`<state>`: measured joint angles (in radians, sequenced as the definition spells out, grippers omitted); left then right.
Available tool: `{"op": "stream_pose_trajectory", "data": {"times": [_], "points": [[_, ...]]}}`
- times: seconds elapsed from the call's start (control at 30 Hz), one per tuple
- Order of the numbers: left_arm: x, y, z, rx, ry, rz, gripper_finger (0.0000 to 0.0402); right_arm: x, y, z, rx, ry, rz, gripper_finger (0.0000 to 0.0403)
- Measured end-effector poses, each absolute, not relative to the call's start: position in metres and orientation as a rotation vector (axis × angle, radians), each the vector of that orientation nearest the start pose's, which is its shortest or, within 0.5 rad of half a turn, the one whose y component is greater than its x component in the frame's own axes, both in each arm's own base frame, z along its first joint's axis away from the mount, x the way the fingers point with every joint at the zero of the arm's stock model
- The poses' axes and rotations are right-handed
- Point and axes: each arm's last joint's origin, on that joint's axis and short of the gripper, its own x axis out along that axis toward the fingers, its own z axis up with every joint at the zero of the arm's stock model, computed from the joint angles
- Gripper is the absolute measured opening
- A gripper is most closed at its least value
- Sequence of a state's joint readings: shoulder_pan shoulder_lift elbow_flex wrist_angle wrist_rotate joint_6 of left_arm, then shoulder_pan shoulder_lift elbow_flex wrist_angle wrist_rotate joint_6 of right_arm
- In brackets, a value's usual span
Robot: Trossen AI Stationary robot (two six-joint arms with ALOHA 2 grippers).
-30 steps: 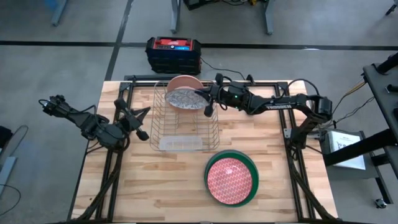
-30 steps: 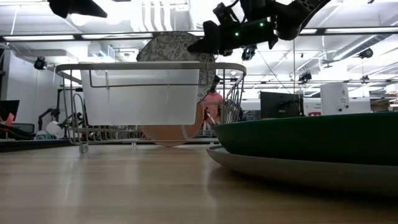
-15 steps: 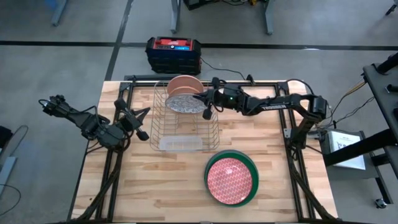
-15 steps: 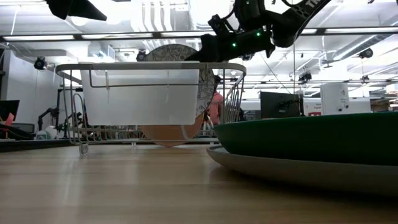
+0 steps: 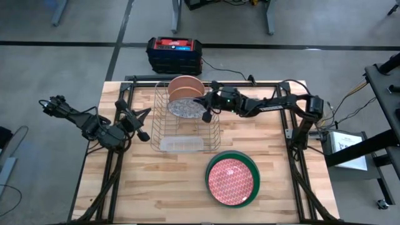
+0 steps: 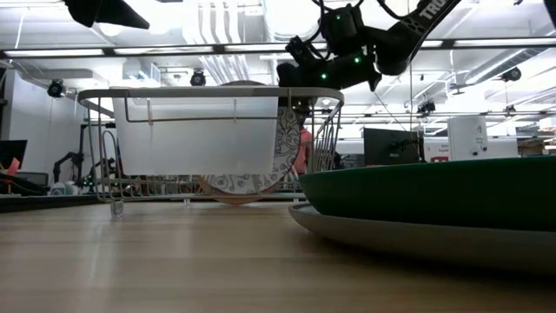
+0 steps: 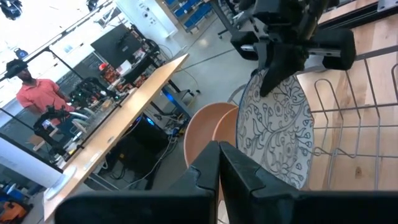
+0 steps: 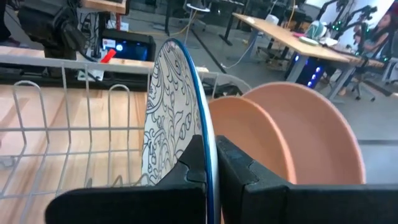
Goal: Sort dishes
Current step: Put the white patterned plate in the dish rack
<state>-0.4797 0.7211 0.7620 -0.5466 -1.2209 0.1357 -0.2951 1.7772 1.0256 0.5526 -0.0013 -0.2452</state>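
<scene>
A silver wire rack (image 5: 186,119) stands at the table's far middle. A salmon-pink plate (image 5: 185,84) stands on edge at the rack's far end. My right gripper (image 5: 205,106) reaches in from the right and is shut on the white dark-speckled plate (image 5: 184,109), which stands just in front of the pink one. A red plate (image 5: 232,178) lies in the large dark green plate (image 5: 215,164) at the near right, and a grey plate (image 6: 391,236) shows under them in the low view. My left gripper (image 5: 145,123) waits shut, left of the rack. My right gripper pinches the speckled plate's blue rim (image 8: 208,146) between its two fingers, one finger on each face. It has the plate at its upper right edge. The fingers come from the table's right, slanting down. The plate stands upright on edge, its lower edge (image 6: 243,184) down among the rack's wires.
A clear tray (image 5: 181,144) hangs on the rack's near end. A black and red box (image 5: 175,50) sits on the floor beyond the far edge. Bare wood lies at the table's near left. A person (image 7: 34,93) shows in the room behind.
My right gripper has gone down and a little toward the table's left, still shut on the speckled plate. The plate has sunk from above the rack's top rail down into the rack, staying upright, in front of the pink plate.
</scene>
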Motion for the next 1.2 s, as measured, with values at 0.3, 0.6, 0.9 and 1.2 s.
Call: {"op": "stream_pose_trajectory", "data": {"times": [0.3, 0.6, 0.9, 1.2], "points": [[0.131, -0.038, 0.309, 0.521, 0.397, 0.703, 0.0, 0.377, -0.114, 0.206, -0.167, 0.247, -0.27, 0.0], [0.131, -0.038, 0.309, 0.52, 0.396, 0.703, 0.0, 0.377, -0.115, 0.205, -0.113, 0.254, -0.279, 0.0052], [0.131, -0.038, 0.309, 0.517, 0.395, 0.704, 0.0, 0.383, -0.118, 0.214, -0.095, 0.312, -0.304, 0.0098], [0.131, -0.038, 0.309, 0.518, 0.395, 0.704, 0.0, 0.389, -0.121, 0.224, -0.094, 0.453, -0.34, 0.0146]]}}
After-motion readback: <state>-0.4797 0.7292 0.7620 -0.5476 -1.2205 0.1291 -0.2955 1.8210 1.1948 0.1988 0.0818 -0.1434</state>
